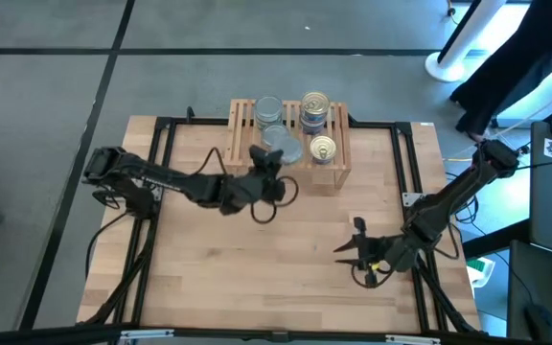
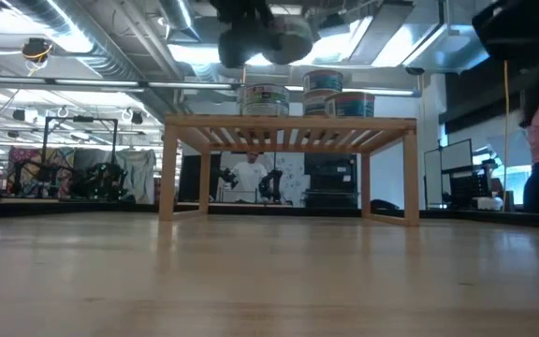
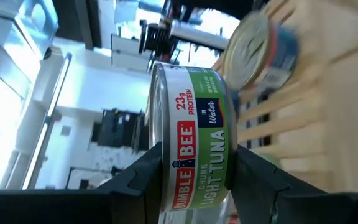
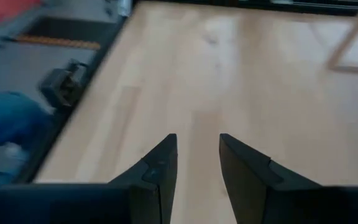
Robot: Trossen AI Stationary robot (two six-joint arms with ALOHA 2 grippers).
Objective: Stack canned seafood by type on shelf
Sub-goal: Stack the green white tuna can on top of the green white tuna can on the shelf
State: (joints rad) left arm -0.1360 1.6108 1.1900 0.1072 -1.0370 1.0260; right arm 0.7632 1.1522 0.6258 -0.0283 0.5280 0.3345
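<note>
Item: low light-wood slatted shelf (image 1: 335, 165), standing at the far edge of the pale wooden table (image 1: 286, 259); taken as landmark.

Held tin: round silver-topped metal tin with green-and-white label (image 3: 194, 146), clamped between the left gripper (image 3: 197, 171) fingers at the shelf's front left edge. Label reads "23g PROTEIN", "IN Water", "BUMBLE BEE CHUNK LIGHT TUNA"; first letter partly cut off by a finger.

On shelf, left: grey-topped tins (image 1: 269, 112), seemingly stacked; count uncertain, gripper partly covers them.

On shelf, right: gold-topped tin with pull tab (image 1: 323, 149) near the front; behind it a gold-topped, blue-labelled stack (image 1: 314, 104). Blue label writing too blurred to read.

Right gripper (image 4: 197, 158): well in front of the shelf and to its right, high over bare table, fingers a narrow gap apart, holding nothing.

Beyond the shelf: a person, indistinct.
</note>
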